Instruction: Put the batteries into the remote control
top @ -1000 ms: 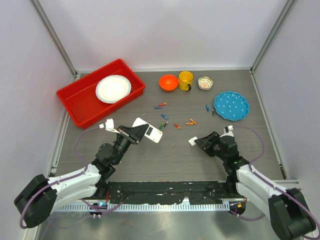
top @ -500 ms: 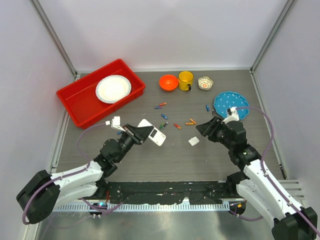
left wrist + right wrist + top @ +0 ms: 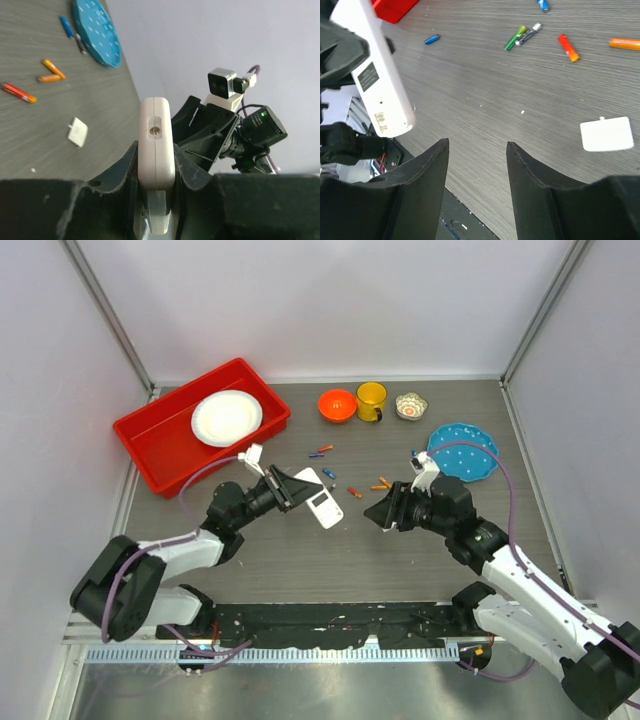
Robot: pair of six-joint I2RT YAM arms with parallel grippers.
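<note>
My left gripper (image 3: 296,490) is shut on the white remote control (image 3: 323,503) and holds it tilted above the table's middle. In the left wrist view the remote (image 3: 156,135) stands edge-on between the fingers. My right gripper (image 3: 377,513) is open and empty, well above the table just right of the remote (image 3: 377,80); its jaws (image 3: 477,145) stand wide apart. Several batteries lie scattered beyond: blue (image 3: 328,473), green (image 3: 328,488), red (image 3: 354,492), orange (image 3: 381,483). A small white square cover (image 3: 606,134) lies flat by my right gripper.
A red bin (image 3: 160,445) holding a white plate (image 3: 226,417) is at the far left. An orange bowl (image 3: 338,404), a yellow mug (image 3: 372,399) and a small patterned bowl (image 3: 410,405) stand at the back. A blue plate (image 3: 462,451) lies at the right.
My right gripper let go of the white cover, which now lies on the table, then rose and moved left toward the remote. My left gripper carried the remote right and farther away.
</note>
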